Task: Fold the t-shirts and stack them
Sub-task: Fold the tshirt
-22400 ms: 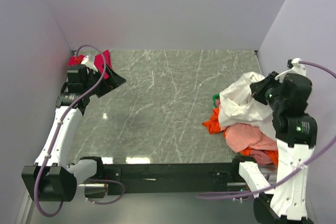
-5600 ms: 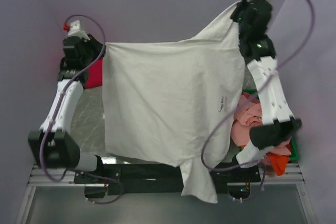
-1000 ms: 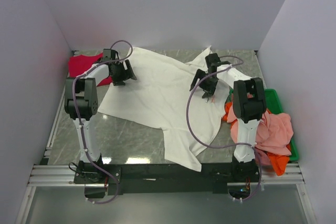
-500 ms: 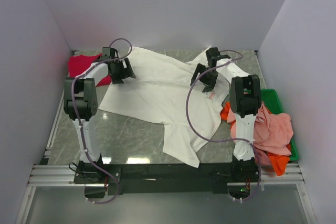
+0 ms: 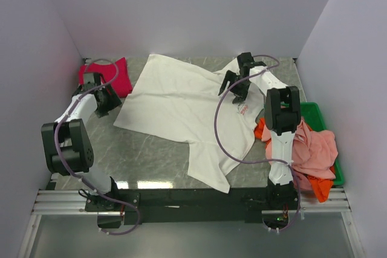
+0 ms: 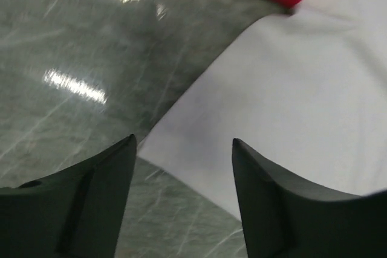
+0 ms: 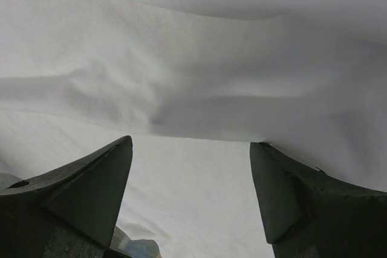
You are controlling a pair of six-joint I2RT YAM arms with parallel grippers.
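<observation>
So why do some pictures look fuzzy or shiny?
Top external view: sharp, with glare on the marble table near its front edge. Left wrist view: smeared, glare streaks on the stone, fingers sharp. Right wrist view: white t-shirt fills it, soft fold shadows.

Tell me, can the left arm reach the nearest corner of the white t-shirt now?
Probably yes: the left gripper is open close beside that corner of the white t-shirt, and nothing covers the corner.

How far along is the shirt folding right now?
Done: the crimson shirt looks folded, far left. In hand: the white shirt lies spread out, unfolded; left hand and right hand open, empty. Left: folding it, plus pink shirt and orange shirt heaped at the green bin.
</observation>
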